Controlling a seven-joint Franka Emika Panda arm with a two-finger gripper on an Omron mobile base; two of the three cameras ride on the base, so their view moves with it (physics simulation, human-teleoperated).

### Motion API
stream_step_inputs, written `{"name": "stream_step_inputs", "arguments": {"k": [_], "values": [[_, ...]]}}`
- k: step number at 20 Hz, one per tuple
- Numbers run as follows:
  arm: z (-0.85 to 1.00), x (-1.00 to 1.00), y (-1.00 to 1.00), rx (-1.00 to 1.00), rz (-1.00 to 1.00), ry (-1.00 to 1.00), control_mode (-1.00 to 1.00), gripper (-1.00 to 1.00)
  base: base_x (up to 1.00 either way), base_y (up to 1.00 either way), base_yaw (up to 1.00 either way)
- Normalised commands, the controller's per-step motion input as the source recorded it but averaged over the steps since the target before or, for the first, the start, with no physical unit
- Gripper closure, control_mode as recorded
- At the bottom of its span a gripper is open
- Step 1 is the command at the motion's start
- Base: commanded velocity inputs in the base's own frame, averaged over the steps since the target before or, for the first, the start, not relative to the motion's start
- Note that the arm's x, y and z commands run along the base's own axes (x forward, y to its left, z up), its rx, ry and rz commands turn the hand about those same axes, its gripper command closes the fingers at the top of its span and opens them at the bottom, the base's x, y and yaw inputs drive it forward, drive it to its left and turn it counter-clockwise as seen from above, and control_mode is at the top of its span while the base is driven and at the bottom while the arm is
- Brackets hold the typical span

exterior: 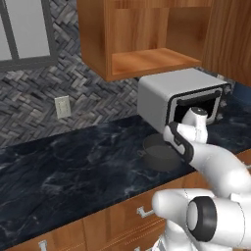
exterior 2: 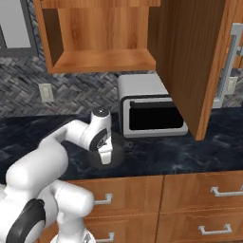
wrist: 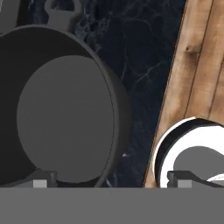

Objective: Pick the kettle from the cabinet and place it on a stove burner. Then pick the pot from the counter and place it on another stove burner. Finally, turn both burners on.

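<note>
Fingertips of the two-finger gripper (wrist: 109, 180) stood spread wide, grasping nothing, directly above the wide, low, dark grey round pot (wrist: 65, 113). One tip hung over the pot's interior, the other beyond its rim. The pot sat on the black marble-look counter (exterior: 73, 166), in front of the silver toaster oven (exterior 2: 142, 102).

No legible txt, labels, brands or nos. anywhere.

Both base views look down from behind onto the counter (exterior: 73, 162); hand view hangs close above the pot (wrist: 61, 118).
</note>
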Motion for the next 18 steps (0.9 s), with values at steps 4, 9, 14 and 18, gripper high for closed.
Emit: {"name": "stream_step_inputs", "arguments": {"k": [4, 9, 14, 18], "values": [[-0.31, 0.19, -0.07, -0.01, 0.0, 0.05, -1.0, -1.0, 0.0, 0.0, 0.0], [-0.29, 0.12, -0.12, 0.0, 0.0, 0.05, -1.0, -1.0, 0.0, 0.0, 0.0], [-0.25, 0.08, -0.04, -0.01, 0.0, 0.04, -1.0, -1.0, 0.0, 0.0, 0.0], [-0.18, 0.17, 0.0, 0.0, 0.0, 0.01, -1.0, -1.0, 0.0, 0.0, 0.0]]}}
